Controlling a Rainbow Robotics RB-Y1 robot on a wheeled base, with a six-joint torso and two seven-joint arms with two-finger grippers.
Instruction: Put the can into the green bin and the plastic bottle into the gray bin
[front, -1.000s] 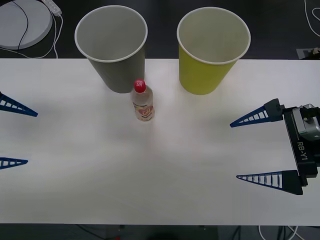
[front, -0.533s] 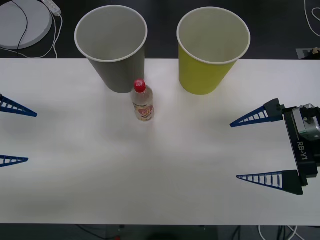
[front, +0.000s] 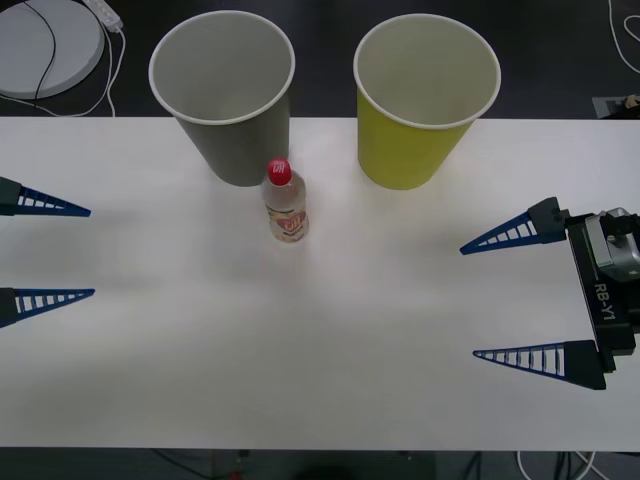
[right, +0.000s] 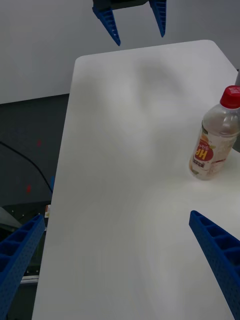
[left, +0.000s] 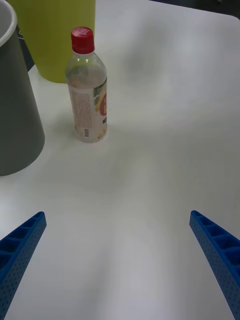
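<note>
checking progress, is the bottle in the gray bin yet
No, the bottle stands upright on the table in front of the gray bin.

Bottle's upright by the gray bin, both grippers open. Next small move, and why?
Probably advance the left gripper toward the plastic bottle: it is open, facing the bottle, which stands upright just in front of the gray bin. The right gripper sits open farther off.

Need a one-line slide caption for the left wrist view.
Open left pincer facing the upright clear plastic bottle with red cap, beside the gray paper-cup bin and yellow-green bin.
</note>
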